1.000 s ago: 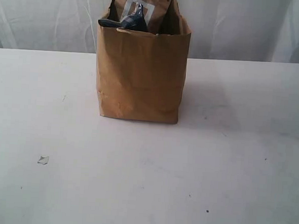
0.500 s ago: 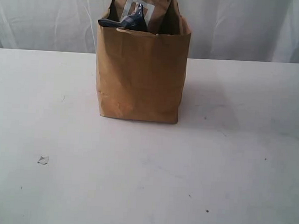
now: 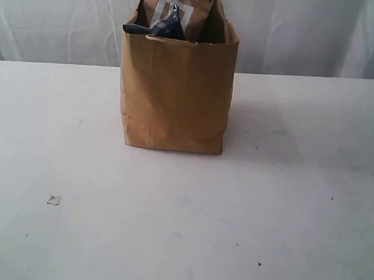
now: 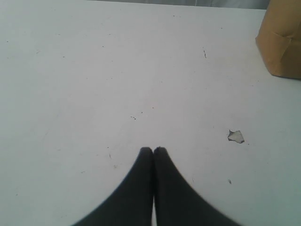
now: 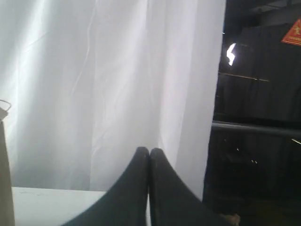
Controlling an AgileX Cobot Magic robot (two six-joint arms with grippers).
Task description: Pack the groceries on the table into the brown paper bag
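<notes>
The brown paper bag (image 3: 177,95) stands upright on the white tabletop (image 3: 182,222), near the far edge and in the middle. It is tall and boxy, and its paper is stiff with many creases. The top is open.

A flat brown pouch (image 3: 182,3) with a white square on it sticks up out of the bag. A long dark packet (image 3: 154,29), shiny and crinkly, pokes over the bag's front rim.

The tabletop is flat and smooth, with a few small dark specks. A small pale scrap (image 3: 54,200) with jagged edges lies on it, well apart from the bag. A soft white curtain (image 3: 295,32) hangs in folds behind.

The left jaws are 2 dark, smooth, curved pieces. Their tips touch, so they are closed and hold nothing. They hang over bare tabletop near the scrap (image 4: 236,136), with a corner of the bag (image 4: 282,42) farther off.

The right jaws look the same. They are closed too and grip nothing. They face the curtain (image 5: 117,84).
</notes>
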